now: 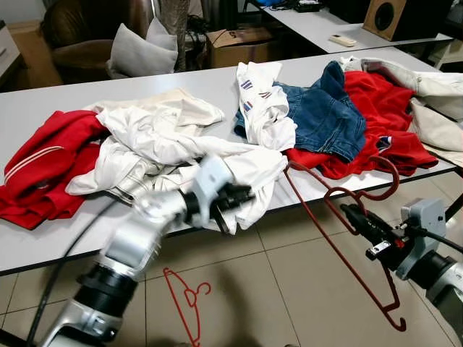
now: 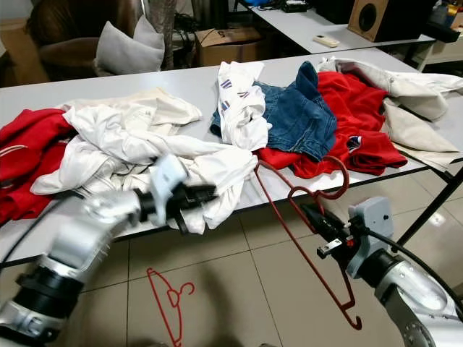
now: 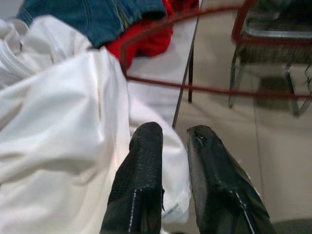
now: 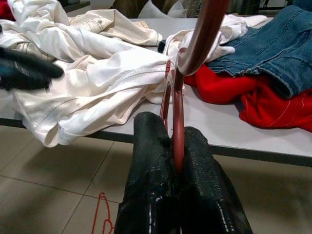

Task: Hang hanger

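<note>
Right tool (image 1: 349, 212) clamped on the neck of a dark red hanger (image 1: 340, 238), fingers pinched together around the wire just below the hook; the frame hangs off the surface edge, 1 corner resting near the white jacket, the other end low over the floor. Left tool (image 1: 242, 195), blurred, sits at the surface edge against the hem of the white jacket (image 1: 166, 148); its 2 fingers (image 3: 141, 175) stand slightly apart with nothing between them, 1 touching the white cloth. A 2nd, brighter red hanger (image 1: 184, 296) lies flat on the tiled floor under the surface (image 1: 58, 97). Farther in: red garment (image 1: 43, 163) at the robot's left, white striped shirt (image 1: 260, 108) over a denim jacket (image 1: 325, 116), another red garment (image 1: 383, 119), beige jacket (image 1: 434, 94). Beyond, a cardboard box (image 1: 239, 43) and grey cushion (image 1: 141, 50).
</note>
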You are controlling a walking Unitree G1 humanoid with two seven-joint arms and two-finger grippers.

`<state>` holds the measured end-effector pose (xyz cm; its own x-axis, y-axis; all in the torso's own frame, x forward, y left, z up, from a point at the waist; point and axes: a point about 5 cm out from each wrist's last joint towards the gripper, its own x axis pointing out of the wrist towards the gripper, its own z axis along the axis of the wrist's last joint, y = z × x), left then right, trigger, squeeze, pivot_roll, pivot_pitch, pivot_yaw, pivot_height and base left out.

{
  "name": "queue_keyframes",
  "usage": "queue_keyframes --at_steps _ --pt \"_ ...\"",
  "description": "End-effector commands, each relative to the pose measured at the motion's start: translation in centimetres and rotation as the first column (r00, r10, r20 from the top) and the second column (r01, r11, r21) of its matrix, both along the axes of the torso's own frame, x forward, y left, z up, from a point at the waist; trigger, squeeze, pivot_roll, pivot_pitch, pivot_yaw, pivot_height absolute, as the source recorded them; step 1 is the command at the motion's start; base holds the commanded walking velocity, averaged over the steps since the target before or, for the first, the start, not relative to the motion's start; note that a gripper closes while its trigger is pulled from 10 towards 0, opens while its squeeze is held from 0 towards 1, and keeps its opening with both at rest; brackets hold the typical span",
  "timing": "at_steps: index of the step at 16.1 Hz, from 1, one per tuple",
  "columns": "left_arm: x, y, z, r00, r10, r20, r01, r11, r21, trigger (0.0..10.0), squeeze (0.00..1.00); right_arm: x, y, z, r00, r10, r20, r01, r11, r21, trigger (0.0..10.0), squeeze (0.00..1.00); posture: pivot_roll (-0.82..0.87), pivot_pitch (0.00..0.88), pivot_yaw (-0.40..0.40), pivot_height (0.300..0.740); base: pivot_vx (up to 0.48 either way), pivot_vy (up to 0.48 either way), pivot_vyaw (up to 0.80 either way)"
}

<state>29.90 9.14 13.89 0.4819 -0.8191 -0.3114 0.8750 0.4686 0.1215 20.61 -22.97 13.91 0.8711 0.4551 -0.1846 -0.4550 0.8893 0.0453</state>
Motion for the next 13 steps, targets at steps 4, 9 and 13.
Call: queue_keyframes --at_steps 4,9,13 --pt "0.8 0.3 -1.5 0.995 0.061 0.078 -0.07 0.99 0.122 10.0 0.0 -0.2 0.6 0.8 0.999 0.032 0.039 -0.032 0.999 0.004 10.0 0.0 -0.25 0.0 0.055 0.71 0.0 0.0 0.0" --pt "1.9 0.1 -2.8 0.987 0.103 0.125 -0.122 0.98 0.155 10.0 0.0 -0.2 0.8 1.1 0.998 0.046 0.05 -0.046 0.999 0.008 10.0 0.0 -0.25 0.0 0.055 0.71 0.0 0.0 0.0" --pt "1.9 0.2 -4.3 0.991 0.088 0.105 -0.108 0.973 0.204 10.0 0.0 -0.2 0.7 1.2 0.997 0.044 0.055 -0.045 0.999 0.007 10.0 0.0 -0.26 0.0 0.06 0.71 0.0 0.0 0.0"
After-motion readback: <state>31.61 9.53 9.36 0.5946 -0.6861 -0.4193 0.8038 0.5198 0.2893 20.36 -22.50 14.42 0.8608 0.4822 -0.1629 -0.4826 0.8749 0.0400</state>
